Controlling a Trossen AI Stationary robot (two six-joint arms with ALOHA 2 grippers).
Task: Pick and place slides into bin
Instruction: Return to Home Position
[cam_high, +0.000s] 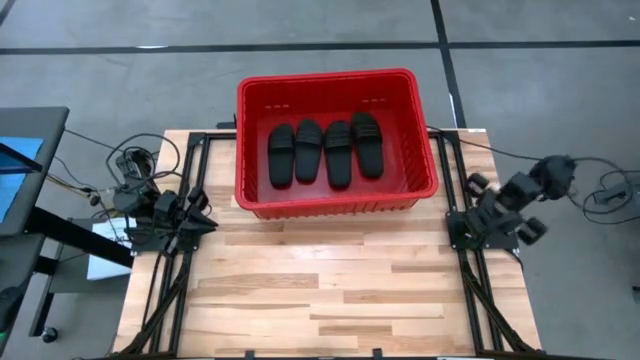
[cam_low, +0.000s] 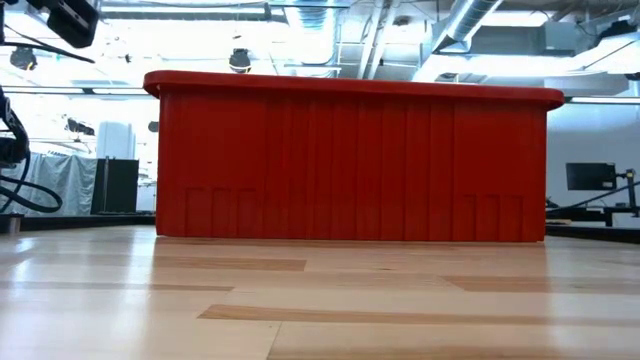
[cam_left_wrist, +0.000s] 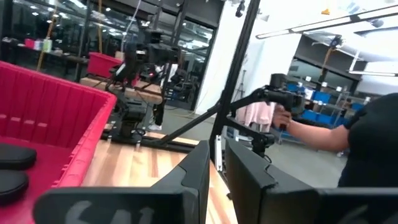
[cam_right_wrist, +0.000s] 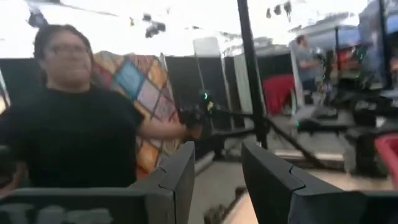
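Several black slides (cam_high: 325, 150) lie side by side, soles down, on the floor of the red bin (cam_high: 330, 205), which stands at the table's far middle; the low view shows only the bin's near wall (cam_low: 350, 165). My left gripper (cam_left_wrist: 216, 168) hovers by the table's left edge, near the bin's near left corner. It is open by a narrow gap and holds nothing. My right gripper (cam_right_wrist: 217, 168) is over the table near its right rail on its folded arm (cam_high: 500, 205), open and holding nothing. Neither gripper touches a slide or the bin.
Black frame rails (cam_high: 185, 150) run along both sides of the table. Bare wooden tabletop (cam_high: 330, 290) lies in front of the bin. One person (cam_right_wrist: 68, 124) stands beyond the table in the right wrist view, and a person's arm (cam_left_wrist: 311, 134) shows in the left wrist view.
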